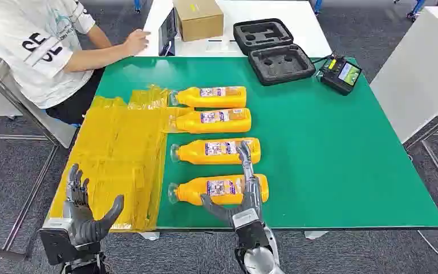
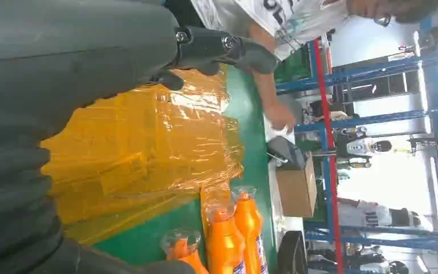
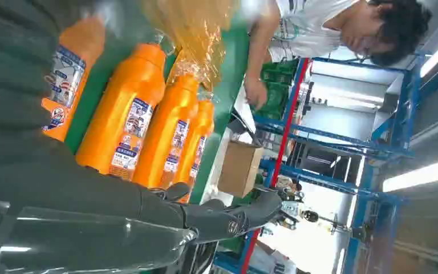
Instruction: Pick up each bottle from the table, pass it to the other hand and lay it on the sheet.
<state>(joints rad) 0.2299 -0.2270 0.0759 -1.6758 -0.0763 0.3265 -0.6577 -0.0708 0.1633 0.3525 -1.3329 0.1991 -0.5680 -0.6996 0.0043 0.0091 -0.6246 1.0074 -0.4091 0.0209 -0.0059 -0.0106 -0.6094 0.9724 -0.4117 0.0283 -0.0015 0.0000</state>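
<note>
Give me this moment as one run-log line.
right hand: open, over nearest bottle, no grip | left hand: open, empty, over sheet edge | bottles: four lying on green table, none fully on sheet

Four orange plastic bottles with clear caps and printed labels lay on the green table [image 1: 331,160]: the first [image 1: 212,97], second [image 1: 217,120], third [image 1: 217,150] and fourth [image 1: 219,190]. One crinkled yellow transparent sheet [image 1: 117,160] was counted. Also present were one brown cardboard box [image 1: 198,18], one open black foam-lined case [image 1: 272,50], one black handheld device with a lit screen [image 1: 341,74], and one seated person [image 1: 40,45].
</note>
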